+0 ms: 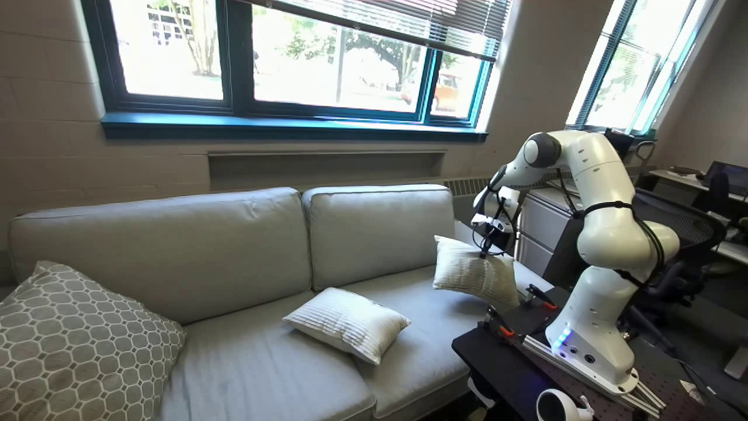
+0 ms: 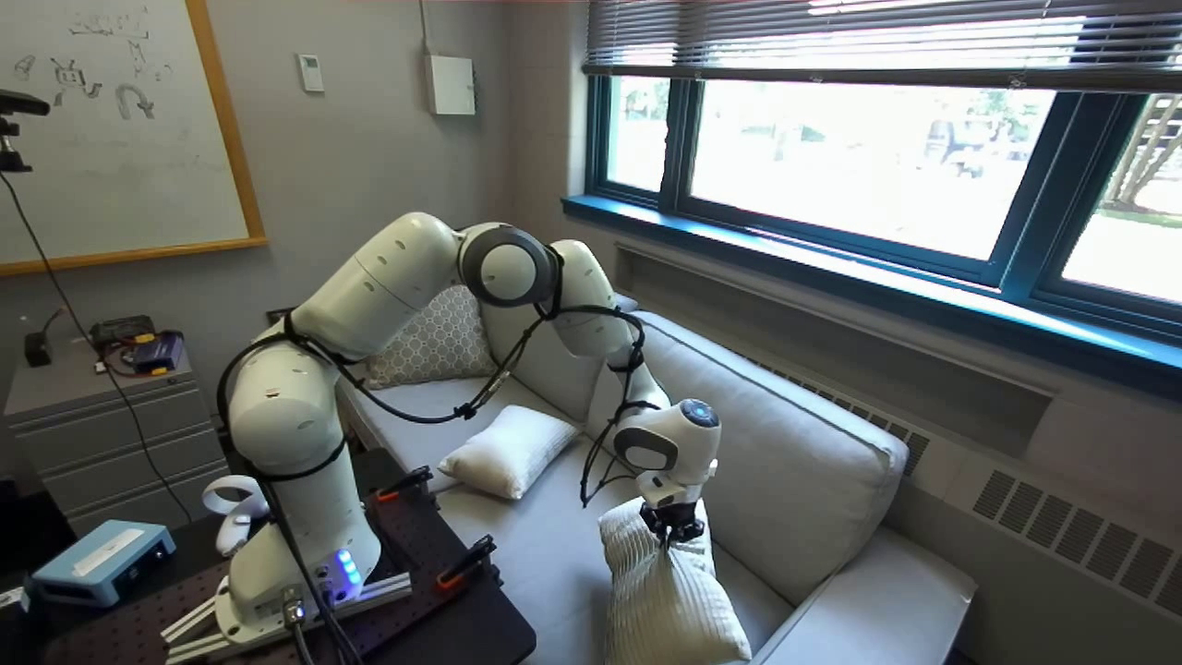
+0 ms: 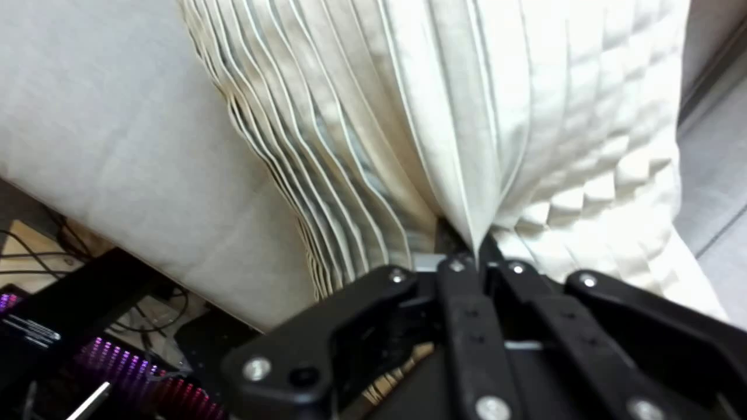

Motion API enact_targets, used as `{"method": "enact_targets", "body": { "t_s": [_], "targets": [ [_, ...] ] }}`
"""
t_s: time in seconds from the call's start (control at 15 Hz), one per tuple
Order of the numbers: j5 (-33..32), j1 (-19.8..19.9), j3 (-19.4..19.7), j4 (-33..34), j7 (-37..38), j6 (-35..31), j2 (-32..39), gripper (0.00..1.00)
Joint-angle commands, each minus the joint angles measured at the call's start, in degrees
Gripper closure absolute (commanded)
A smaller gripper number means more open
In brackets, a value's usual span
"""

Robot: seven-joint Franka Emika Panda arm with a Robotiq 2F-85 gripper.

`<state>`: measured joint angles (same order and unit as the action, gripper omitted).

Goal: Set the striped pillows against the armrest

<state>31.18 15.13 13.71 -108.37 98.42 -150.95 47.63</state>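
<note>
One cream striped pillow hangs tilted from my gripper in both exterior views [image 1: 464, 275] [image 2: 679, 610] and fills much of the wrist view [image 3: 350, 134]. My gripper [image 1: 484, 254] is shut on a pinched fold of its cover, as the wrist view [image 3: 471, 242] and an exterior view [image 2: 669, 536] show. The held pillow is at the sofa's end close to the armrest [image 1: 533, 277] [image 2: 891, 591]; I cannot tell whether it touches the armrest or seat. The other striped pillow [image 1: 350, 321] [image 2: 510, 451] lies flat on the seat near the seam between cushions.
A larger lattice-patterned cushion [image 1: 87, 345] [image 2: 439, 342] leans at the sofa's far end. Tall back cushions [image 1: 380, 228] [image 2: 766, 443] stand behind the seat. The black robot table [image 1: 497, 356] with clamps [image 2: 466, 563] borders the sofa's front.
</note>
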Motion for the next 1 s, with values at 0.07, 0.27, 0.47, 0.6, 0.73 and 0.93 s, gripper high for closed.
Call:
{"method": "enact_targets", "body": {
  "t_s": [0.07,0.27,0.47,0.6,0.73,0.93],
  "targets": [
    [5.15,4.79,-3.96,8.12,5.51,10.03,1.34,0.99],
    [9.52,6.98,-4.05,12.01,8.11,14.29,2.41,0.99],
    [15.21,8.57,-3.64,14.08,10.09,14.37,3.34,0.99],
    [19.15,9.33,-3.21,14.61,11.38,12.89,3.86,0.99],
    [23.2,9.51,-2.85,15.13,13.01,10.74,4.5,0.99],
    [28.38,8.62,-1.93,15.97,16.48,5.47,5.83,0.99]
  ]
}}
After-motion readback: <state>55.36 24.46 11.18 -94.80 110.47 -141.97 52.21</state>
